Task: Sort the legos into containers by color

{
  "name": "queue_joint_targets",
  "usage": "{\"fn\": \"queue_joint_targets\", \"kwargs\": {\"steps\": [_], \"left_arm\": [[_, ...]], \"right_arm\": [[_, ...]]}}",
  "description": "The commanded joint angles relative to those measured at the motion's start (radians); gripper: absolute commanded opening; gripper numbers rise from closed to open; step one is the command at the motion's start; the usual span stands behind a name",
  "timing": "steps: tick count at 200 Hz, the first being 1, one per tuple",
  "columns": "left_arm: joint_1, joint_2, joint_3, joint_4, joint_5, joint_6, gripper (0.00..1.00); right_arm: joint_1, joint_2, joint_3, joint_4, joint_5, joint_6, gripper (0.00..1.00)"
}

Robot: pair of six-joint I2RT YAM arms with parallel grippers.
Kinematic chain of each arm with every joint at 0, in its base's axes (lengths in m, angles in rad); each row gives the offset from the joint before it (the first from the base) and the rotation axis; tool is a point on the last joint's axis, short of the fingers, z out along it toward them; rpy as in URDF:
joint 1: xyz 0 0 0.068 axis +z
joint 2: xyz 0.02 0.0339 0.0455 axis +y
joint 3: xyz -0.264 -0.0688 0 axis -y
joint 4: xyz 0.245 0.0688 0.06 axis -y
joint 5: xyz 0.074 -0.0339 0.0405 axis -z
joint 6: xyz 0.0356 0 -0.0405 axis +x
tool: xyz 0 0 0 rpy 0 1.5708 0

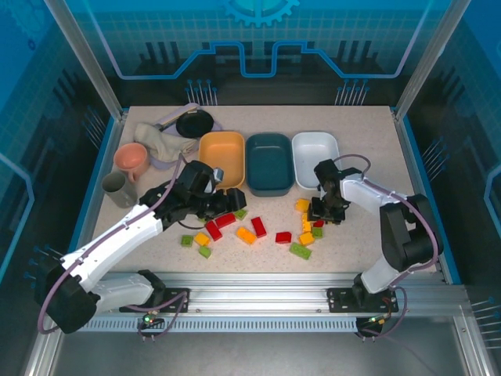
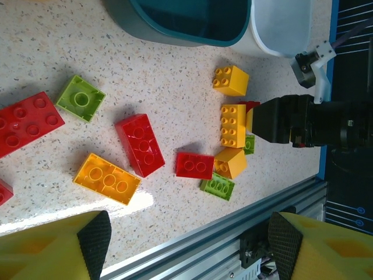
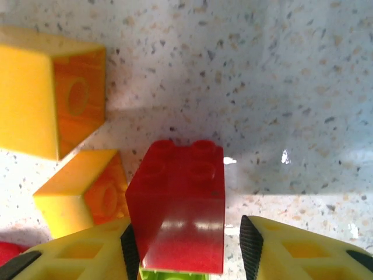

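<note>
Red, green and yellow-orange legos (image 1: 254, 229) lie scattered on the table in front of three containers: an orange-yellow tray (image 1: 222, 149), a teal tray (image 1: 268, 160) and a white tray (image 1: 315, 149). My left gripper (image 1: 223, 200) hovers open over the left bricks, with nothing between its pads (image 2: 93, 236). Below it lie a red brick (image 2: 140, 144) and a yellow brick (image 2: 106, 178). My right gripper (image 3: 186, 248) straddles a small red brick (image 3: 180, 192). Its left pad touches the brick and a narrow gap shows at the right pad. A green brick (image 3: 175, 275) peeks from underneath.
A pink cup (image 1: 131, 159), a grey cup (image 1: 117, 188), a crumpled cloth (image 1: 160, 141) and a black pan (image 1: 194, 123) sit at the back left. Two yellow bricks (image 3: 52, 93) crowd the red one's left side. The metal rail (image 1: 258, 286) runs along the near edge.
</note>
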Motion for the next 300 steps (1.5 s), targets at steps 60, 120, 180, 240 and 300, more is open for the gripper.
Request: {"fn": "queue_joint_targets", "kwargs": {"steps": [60, 120, 180, 240, 300], "left_arm": [[-0.058, 0.097, 0.077, 0.169, 0.077, -0.019, 0.81], [-0.076, 0.189, 0.244, 0.119, 0.062, 0.01, 0.81], [0.03, 0.319, 0.419, 0.026, 0.069, 0.015, 0.81], [0.079, 0.379, 0.466, -0.017, 0.063, -0.028, 0.8], [0.08, 0.285, 0.364, -0.106, 0.0, -0.072, 0.8]], "right_arm": [[-0.052, 0.022, 0.001, 0.024, 0.017, -0.022, 0.32], [-0.013, -0.195, 0.129, -0.096, 0.138, 0.005, 0.18], [-0.075, 0.266, 0.59, -0.144, 0.067, -0.039, 0.19], [-0.126, 0.608, 0.91, -0.254, 0.054, -0.049, 0.29], [-0.113, 0.498, 0.938, -0.272, 0.032, -0.084, 0.61]]}}
